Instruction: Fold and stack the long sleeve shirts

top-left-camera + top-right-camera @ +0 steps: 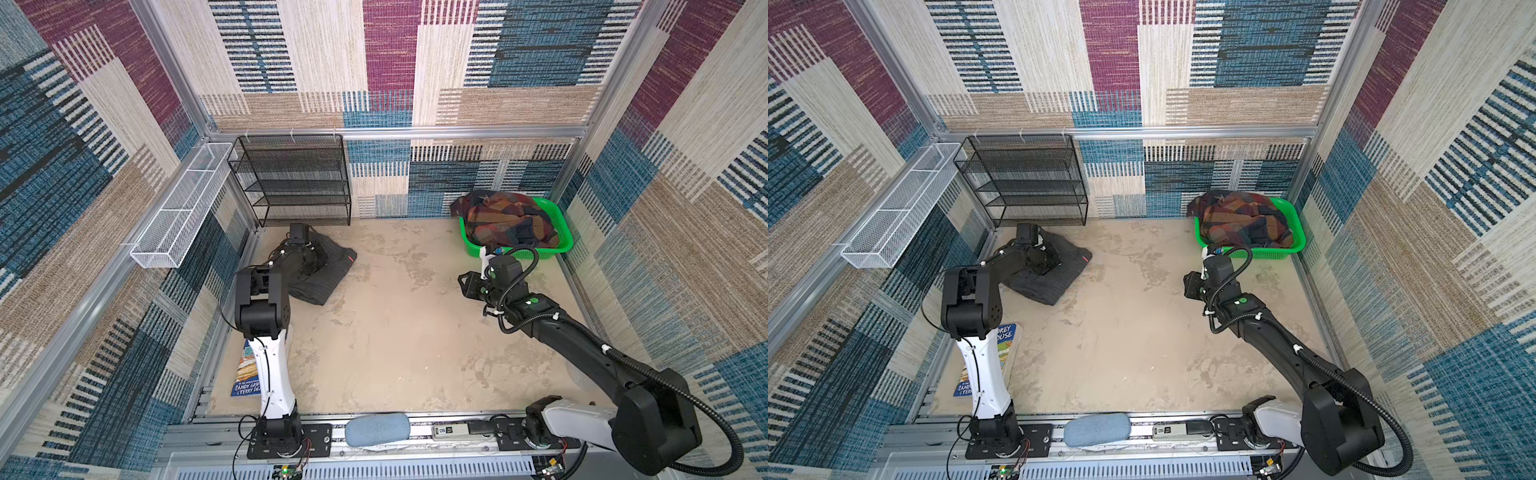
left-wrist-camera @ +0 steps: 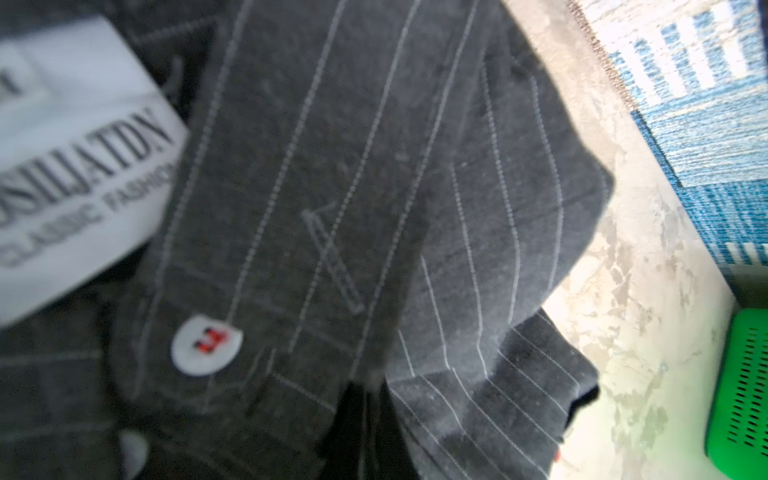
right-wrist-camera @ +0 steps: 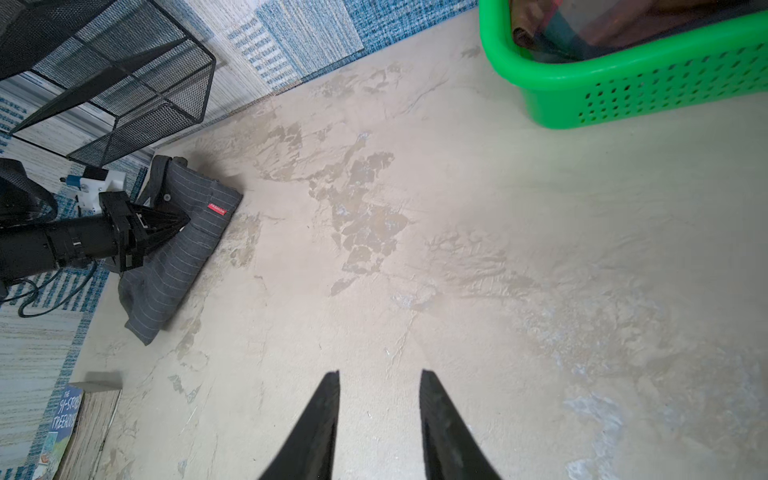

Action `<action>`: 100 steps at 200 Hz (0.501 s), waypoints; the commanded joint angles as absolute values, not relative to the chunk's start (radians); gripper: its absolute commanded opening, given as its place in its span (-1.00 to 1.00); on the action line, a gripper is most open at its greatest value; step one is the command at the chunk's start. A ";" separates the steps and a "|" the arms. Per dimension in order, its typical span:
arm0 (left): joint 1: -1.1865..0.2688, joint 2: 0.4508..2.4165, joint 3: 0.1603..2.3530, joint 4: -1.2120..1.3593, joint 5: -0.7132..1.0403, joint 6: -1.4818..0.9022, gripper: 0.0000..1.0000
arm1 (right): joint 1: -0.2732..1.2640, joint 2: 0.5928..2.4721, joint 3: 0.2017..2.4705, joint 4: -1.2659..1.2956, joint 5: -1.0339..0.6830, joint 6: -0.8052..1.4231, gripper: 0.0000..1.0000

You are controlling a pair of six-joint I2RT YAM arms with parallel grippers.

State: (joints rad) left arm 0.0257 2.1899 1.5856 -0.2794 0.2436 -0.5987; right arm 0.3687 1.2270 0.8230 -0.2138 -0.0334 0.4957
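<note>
Lifting the plaid shirt [image 1: 507,220] from the green basket [image 1: 559,245], far right, expect light, limp cloth; pinch a raised fold. Your right gripper [image 3: 380,372] is spread and empty. Your left gripper [image 3: 183,220] is down on the folded pinstriped shirt [image 1: 328,268], far left, and you cannot tell how its jaws stand.

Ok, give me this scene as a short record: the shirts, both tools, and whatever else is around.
grey pinstriped shirt: roughly folded bundle on the table, in front of the black mesh rack
plaid shirt: bunched up in the green basket, not folded
left tool: at the grey pinstriped shirt; whether it grips is unclear
right tool: open, empty, above bare table
stack: not yet made
also present: book at the table's left edge
</note>
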 commanded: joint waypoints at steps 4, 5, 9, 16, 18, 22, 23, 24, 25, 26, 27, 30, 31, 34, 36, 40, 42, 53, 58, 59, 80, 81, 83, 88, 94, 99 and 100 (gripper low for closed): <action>0.022 2.118 1.553 -0.323 0.299 -0.615 -0.35 | 0.368 1.202 0.801 -0.163 -0.006 0.494 0.11; 0.022 2.113 1.549 -0.321 0.300 -0.615 -0.32 | 0.368 1.201 0.798 -0.160 -0.004 0.494 0.14; 0.019 2.092 1.536 -0.315 0.304 -0.614 -0.20 | 0.368 1.190 0.792 -0.151 0.005 0.491 0.28; 0.015 2.047 1.508 -0.300 0.309 -0.609 0.05 | 0.368 1.172 0.776 -0.128 0.025 0.483 0.59; 0.013 2.029 1.499 -0.296 0.310 -0.606 0.13 | 0.369 1.165 0.773 -0.121 0.034 0.479 0.68; 0.010 1.999 1.481 -0.290 0.310 -0.601 0.31 | 0.368 1.151 0.763 -0.107 0.049 0.472 0.87; 0.010 1.991 1.476 -0.288 0.310 -0.599 0.35 | 0.368 1.148 0.761 -0.104 0.054 0.470 0.92; 0.009 1.983 1.472 -0.286 0.310 -0.597 0.37 | 0.367 1.145 0.760 -0.101 0.058 0.469 0.96; 0.008 1.976 1.467 -0.284 0.309 -0.595 0.41 | 0.367 1.141 0.759 -0.100 0.062 0.468 0.98; 0.007 1.968 1.462 -0.282 0.308 -0.593 0.45 | 0.367 1.138 0.756 -0.097 0.065 0.466 0.99; 0.007 1.960 1.458 -0.282 0.308 -0.592 0.49 | 0.366 1.135 0.755 -0.094 0.070 0.465 1.00; 0.005 1.937 1.444 -0.277 0.308 -0.588 0.60 | 0.365 1.125 0.751 -0.088 0.081 0.459 1.00; 0.004 1.929 1.439 -0.276 0.307 -0.586 0.64 | 0.364 1.123 0.750 -0.085 0.084 0.456 1.00; 0.002 1.905 1.425 -0.271 0.306 -0.581 0.69 | 0.363 1.113 0.747 -0.079 0.095 0.452 1.00; 0.002 1.890 1.414 -0.268 0.306 -0.578 0.75 | 0.361 1.106 0.745 -0.075 0.101 0.447 1.00; 0.000 1.858 1.394 -0.261 0.307 -0.572 0.91 | 0.358 1.095 0.740 -0.068 0.115 0.439 1.00; 0.000 1.844 1.382 -0.257 0.307 -0.569 0.98 | 0.358 1.088 0.738 -0.064 0.122 0.434 1.00; 0.000 1.756 1.319 -0.239 0.305 -0.554 0.98 | 0.352 1.055 0.723 -0.042 0.172 0.407 1.00; 0.000 1.719 1.291 -0.233 0.301 -0.545 0.99 | 0.350 1.039 0.712 -0.033 0.203 0.401 1.00; 0.000 1.712 1.285 -0.233 0.299 -0.543 0.98 | 0.350 1.037 0.711 -0.031 0.210 0.399 1.00; 0.000 1.570 1.167 -0.238 0.243 -0.502 0.98 | 0.331 0.974 0.628 0.050 0.322 0.349 1.00; 0.000 1.563 1.162 -0.239 0.238 -0.499 0.98 | 0.330 0.972 0.623 0.054 0.327 0.347 1.00; 0.000 1.551 1.154 -0.243 0.228 -0.495 0.98 | 0.327 0.966 0.613 0.062 0.338 0.345 1.00; 0.000 1.517 1.120 -0.248 0.204 -0.486 0.98 | 0.319 0.955 0.592 0.082 0.357 0.336 1.00; 0.000 1.475 1.079 -0.249 0.173 -0.476 0.98 | 0.310 0.941 0.564 0.105 0.375 0.321 1.00; 0.000 1.439 1.045 -0.249 0.141 -0.468 0.98 | 0.306 0.931 0.544 0.129 0.387 0.305 1.00; 0.000 1.432 1.038 -0.248 0.134 -0.467 0.98 | 0.305 0.930 0.538 0.133 0.393 0.302 1.00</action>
State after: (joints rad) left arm -0.0006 1.5471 1.1473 -0.2398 0.2535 -0.5434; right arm 0.3244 0.9684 0.6136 -0.0059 0.2428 0.3817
